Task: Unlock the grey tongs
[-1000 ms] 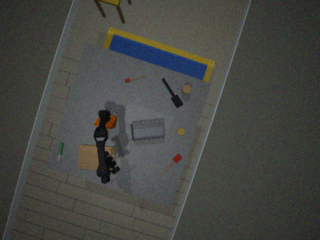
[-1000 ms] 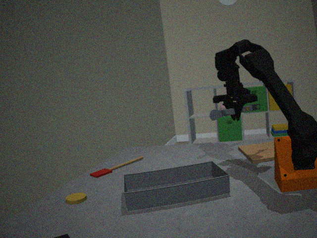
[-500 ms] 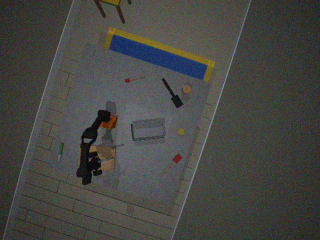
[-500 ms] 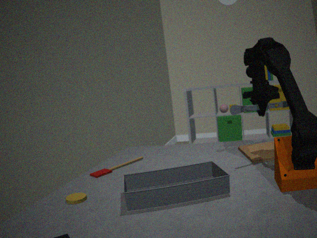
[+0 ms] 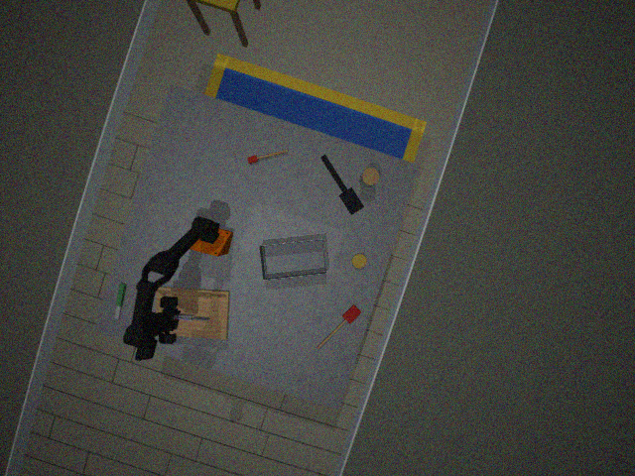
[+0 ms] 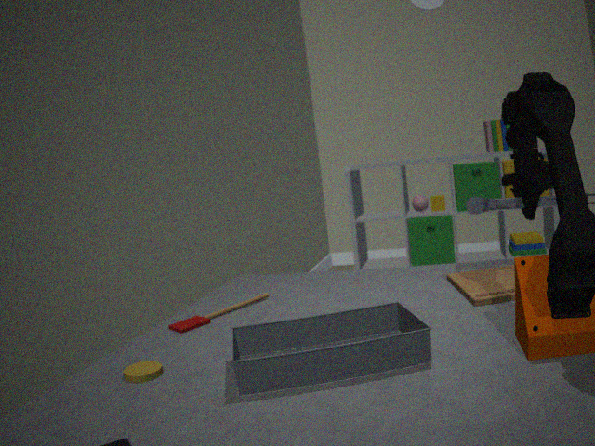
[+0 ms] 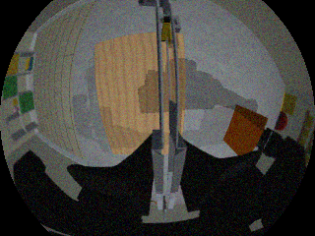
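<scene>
The grey tongs (image 5: 194, 317) (image 6: 502, 203) (image 7: 160, 74) are held in the air, lying about level, with their rounded tip end toward the tin's side. Their two arms run close together. A yellow part shows between the arms in the wrist view; whether the lock is engaged cannot be told. My gripper (image 6: 529, 215) (image 7: 162, 137) is shut on the tongs, around their arms, with its fingers pointing down. The wooden board (image 5: 220, 330) (image 6: 480, 282) (image 7: 113, 98) lies flat beneath, a good way below the tongs. The roasting tin (image 5: 264, 264) (image 6: 336, 357) stands apart, with nothing across it.
The orange arm base (image 5: 221, 243) (image 6: 552, 340) (image 7: 243, 133) stands beside the board. A green-and-white marker (image 5: 121, 295) lies left of the board. A red spatula (image 5: 351, 313) (image 6: 190, 323), a yellow disc (image 5: 358, 260) (image 6: 143, 371) and a black spatula (image 5: 351, 200) lie around the tin.
</scene>
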